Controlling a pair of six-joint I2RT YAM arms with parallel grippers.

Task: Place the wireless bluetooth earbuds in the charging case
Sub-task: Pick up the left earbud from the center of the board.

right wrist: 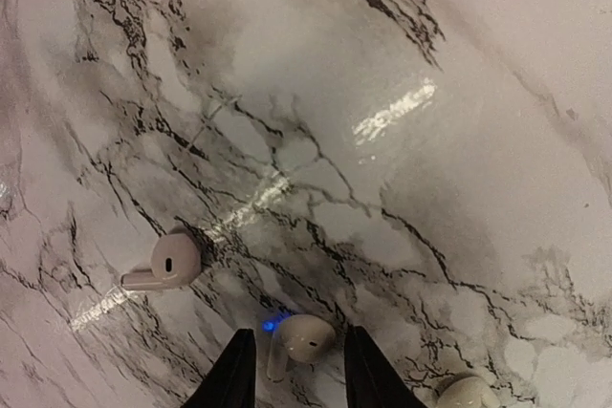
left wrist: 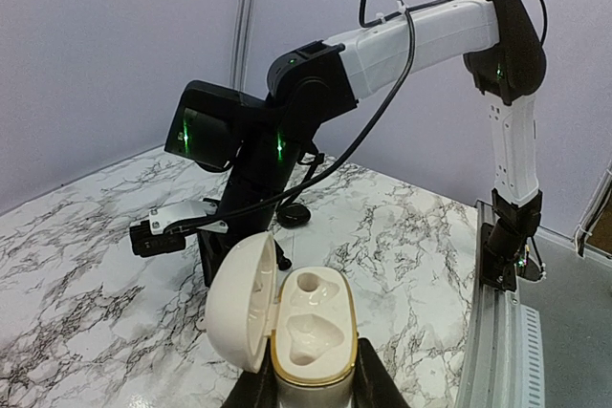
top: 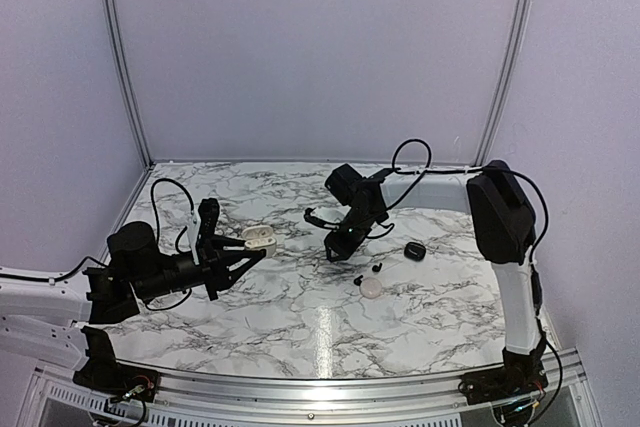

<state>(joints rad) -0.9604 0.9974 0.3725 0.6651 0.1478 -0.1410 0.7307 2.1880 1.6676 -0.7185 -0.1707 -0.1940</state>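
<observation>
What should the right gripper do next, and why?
Probably close the right gripper on the white earbud lying between its jaws, which stand either side of it without gripping. The left gripper holds the case open, and both sockets look empty, ready for it.

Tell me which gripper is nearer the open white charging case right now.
Left. The left gripper clamps the open white charging case at its base. The right gripper hangs apart to the case's right, low over the table, its fingers straddling a white earbud.
</observation>
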